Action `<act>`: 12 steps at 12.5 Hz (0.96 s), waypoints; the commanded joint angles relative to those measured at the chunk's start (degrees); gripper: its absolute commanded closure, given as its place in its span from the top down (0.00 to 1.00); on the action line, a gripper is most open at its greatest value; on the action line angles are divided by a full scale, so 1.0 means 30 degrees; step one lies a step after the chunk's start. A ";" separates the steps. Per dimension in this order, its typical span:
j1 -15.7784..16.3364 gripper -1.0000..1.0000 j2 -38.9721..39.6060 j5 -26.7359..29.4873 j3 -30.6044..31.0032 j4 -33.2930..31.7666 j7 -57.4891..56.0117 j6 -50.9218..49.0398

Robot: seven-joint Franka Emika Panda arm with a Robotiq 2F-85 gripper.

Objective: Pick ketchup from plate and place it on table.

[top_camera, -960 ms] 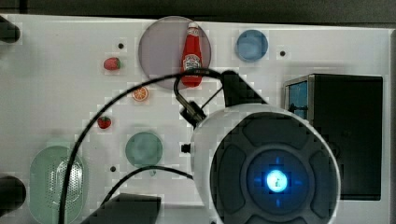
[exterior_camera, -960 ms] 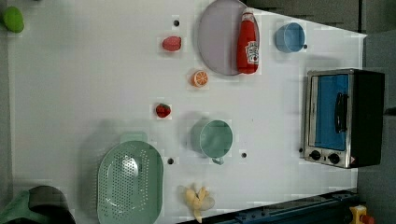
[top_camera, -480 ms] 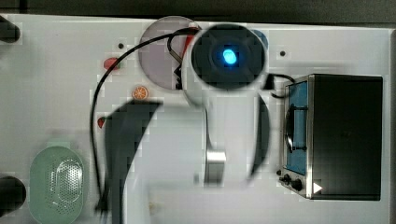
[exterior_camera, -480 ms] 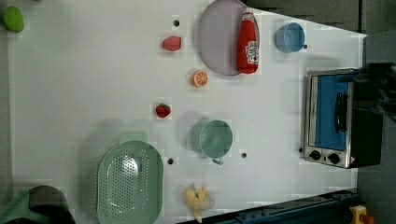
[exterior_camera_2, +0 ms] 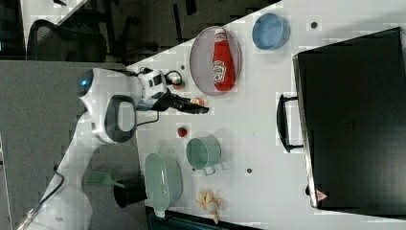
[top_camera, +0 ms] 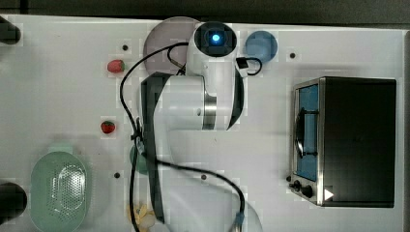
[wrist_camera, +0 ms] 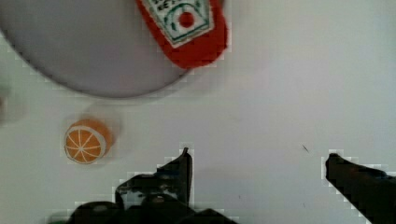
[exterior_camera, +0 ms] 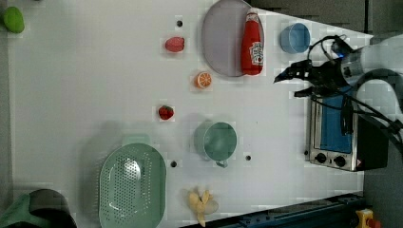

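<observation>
The ketchup is a red bottle with a white label, lying flat on the grey-mauve plate along the rim nearest the blue bowl. The right view has the ketchup on the plate too. My gripper is open and holds nothing. It hovers over bare white table, short of the ketchup's base end. In the left view my gripper hangs to the right of the bottle. In the top view the arm covers the bottle and part of the plate.
An orange slice lies beside the plate. A blue bowl, a toaster oven, a green cup, a green colander, two strawberries and a banana stand around the table.
The arm has swung across the top view from the lower right up over the plate. My gripper has come into the left view from the right. The ketchup has not moved.
</observation>
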 commanded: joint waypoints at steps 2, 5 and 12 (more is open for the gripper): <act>0.0071 1.00 0.0854 -0.0083 -0.0079 0.1386 -0.5230 0.1777; 0.0139 1.00 0.2881 -0.0301 -0.0065 0.2624 -0.5648 0.2212; 0.0478 1.00 0.7353 -0.1237 -0.0054 0.6345 -0.7840 0.3197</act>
